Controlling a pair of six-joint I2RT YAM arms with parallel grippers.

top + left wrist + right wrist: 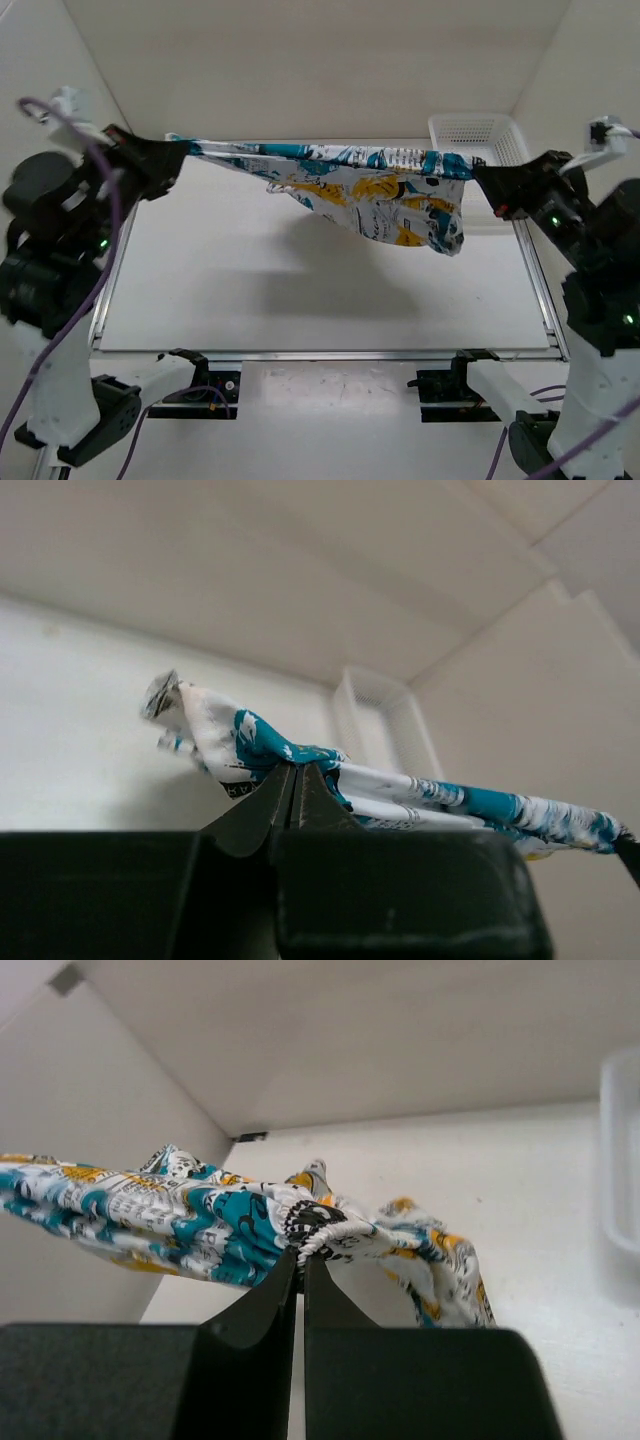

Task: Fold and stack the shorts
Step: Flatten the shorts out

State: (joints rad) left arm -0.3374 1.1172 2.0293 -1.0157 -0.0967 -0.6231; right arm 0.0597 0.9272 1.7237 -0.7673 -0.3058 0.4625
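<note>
The shorts (360, 190) are held taut above the table (200, 300), long axis running left to right; one end is clamped in the closed left gripper (183, 150), the other in the closed right gripper (478, 173); the slack is hung nearer the right.

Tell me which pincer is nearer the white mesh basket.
Right. The right pincer, shut on the shorts, hangs right by the basket; the left pincer grips their other end, far across the table.
</note>
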